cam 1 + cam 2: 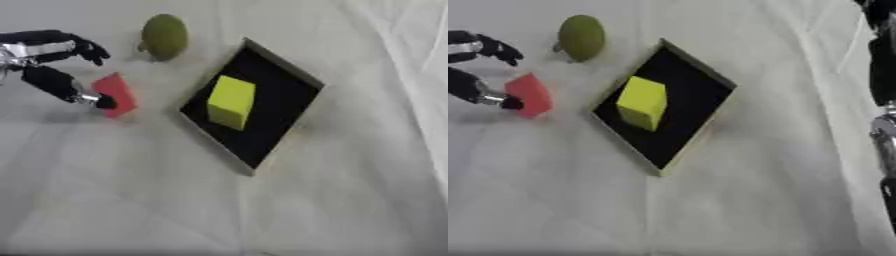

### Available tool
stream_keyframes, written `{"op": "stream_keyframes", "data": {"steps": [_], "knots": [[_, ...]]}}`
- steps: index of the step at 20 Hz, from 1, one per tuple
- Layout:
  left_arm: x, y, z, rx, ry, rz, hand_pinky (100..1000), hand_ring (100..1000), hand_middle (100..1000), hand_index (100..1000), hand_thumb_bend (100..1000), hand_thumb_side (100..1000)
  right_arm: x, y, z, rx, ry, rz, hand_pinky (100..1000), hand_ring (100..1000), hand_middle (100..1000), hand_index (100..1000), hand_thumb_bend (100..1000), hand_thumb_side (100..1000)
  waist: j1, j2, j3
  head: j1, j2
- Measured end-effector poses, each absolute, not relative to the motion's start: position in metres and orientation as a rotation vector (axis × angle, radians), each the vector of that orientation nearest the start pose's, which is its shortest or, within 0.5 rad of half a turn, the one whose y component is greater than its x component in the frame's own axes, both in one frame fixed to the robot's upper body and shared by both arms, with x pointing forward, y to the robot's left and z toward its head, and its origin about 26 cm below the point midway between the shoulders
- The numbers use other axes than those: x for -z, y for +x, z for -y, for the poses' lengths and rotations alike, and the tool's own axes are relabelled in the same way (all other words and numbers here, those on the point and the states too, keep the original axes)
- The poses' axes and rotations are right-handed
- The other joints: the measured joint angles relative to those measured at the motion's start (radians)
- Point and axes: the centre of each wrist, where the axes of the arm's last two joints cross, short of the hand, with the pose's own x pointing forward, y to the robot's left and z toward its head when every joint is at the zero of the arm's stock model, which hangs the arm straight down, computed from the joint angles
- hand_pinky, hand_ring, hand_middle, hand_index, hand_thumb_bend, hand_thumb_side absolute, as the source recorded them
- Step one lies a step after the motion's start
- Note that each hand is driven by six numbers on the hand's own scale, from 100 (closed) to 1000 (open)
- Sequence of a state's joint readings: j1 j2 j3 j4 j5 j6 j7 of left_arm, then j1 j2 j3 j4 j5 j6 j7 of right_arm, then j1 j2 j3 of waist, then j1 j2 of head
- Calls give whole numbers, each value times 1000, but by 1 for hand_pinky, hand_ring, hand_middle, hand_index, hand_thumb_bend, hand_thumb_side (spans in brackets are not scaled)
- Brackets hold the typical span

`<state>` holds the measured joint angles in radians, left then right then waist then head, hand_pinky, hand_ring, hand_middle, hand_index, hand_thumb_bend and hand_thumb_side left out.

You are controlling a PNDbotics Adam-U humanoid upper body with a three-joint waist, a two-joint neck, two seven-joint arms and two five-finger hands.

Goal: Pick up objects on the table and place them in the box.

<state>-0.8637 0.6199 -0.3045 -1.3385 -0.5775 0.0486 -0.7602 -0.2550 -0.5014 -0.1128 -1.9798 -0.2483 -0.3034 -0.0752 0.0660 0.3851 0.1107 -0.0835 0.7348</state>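
At the frame's left, the left robot hand (pixel 54 65) spreads wide, thumb touching the red block (pixel 116 94). It looks light and rigid; pinch its flat sides.

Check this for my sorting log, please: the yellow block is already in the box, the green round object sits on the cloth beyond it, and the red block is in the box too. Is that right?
Not quite. The red block is not in the box; it lies on the cloth to the box's left, at the left hand, as the left eye view shows. The yellow block is in the box, and the green round object sits on the cloth beyond it.
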Motion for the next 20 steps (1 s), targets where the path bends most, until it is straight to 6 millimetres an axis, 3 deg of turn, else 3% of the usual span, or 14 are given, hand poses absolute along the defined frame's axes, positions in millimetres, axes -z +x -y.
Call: {"op": "stream_keyframes", "data": {"steps": [8, 11, 15, 20], "knots": [[-242, 435, -264, 1638, 672, 1202, 983, 920, 787, 921, 752, 594, -214, 293, 317, -251, -121, 2543, 844, 877, 709, 775, 100, 666, 0, 0, -6, 4, 0], [-238, 437, -263, 1640, 680, 1193, 972, 903, 748, 905, 736, 598, -214, 294, 317, -253, -119, 2542, 844, 877, 709, 775, 100, 666, 0, 0, -7, 4, 0], [-236, 438, -262, 1641, 679, 1193, 945, 842, 615, 830, 609, 646, -214, 294, 316, -254, -117, 2540, 845, 878, 710, 775, 100, 665, 0, 0, -8, 7, 0], [-237, 439, -257, 1609, 654, 1240, 921, 802, 585, 795, 454, 720, -213, 294, 316, -252, -114, 2538, 845, 878, 709, 776, 100, 665, 0, 0, -8, 10, 0]]}}
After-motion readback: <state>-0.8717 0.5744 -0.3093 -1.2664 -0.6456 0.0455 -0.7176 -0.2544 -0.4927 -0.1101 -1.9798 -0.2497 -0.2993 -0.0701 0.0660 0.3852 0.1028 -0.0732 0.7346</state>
